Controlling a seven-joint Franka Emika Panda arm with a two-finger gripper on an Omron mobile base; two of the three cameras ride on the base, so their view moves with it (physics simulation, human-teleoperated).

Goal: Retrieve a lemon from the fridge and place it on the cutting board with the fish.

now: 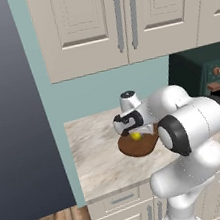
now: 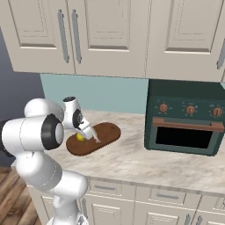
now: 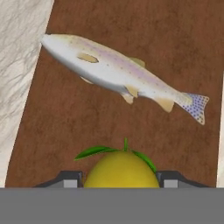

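I have the gripper (image 3: 120, 181) low over the cutting board (image 3: 65, 127), which lies on the marble counter (image 1: 97, 159) below the cream wall cabinets (image 1: 92, 23). In the hand view the lemon (image 3: 121, 170) sits between the two dark fingertips (image 3: 70, 178), one on each side and close against it, so the fingers are closed on the fruit about to its width. Two green leaves (image 3: 94, 151) stick out from its top. Farther along the board lies the fish (image 3: 118, 72), silver with a spotted tail, apart from the lemon. In the left base view the lemon (image 1: 136, 136) shows just above the board (image 1: 136, 147). The dark green oven (image 2: 186, 118) stands on the counter to the right, well apart from the board (image 2: 94, 138).
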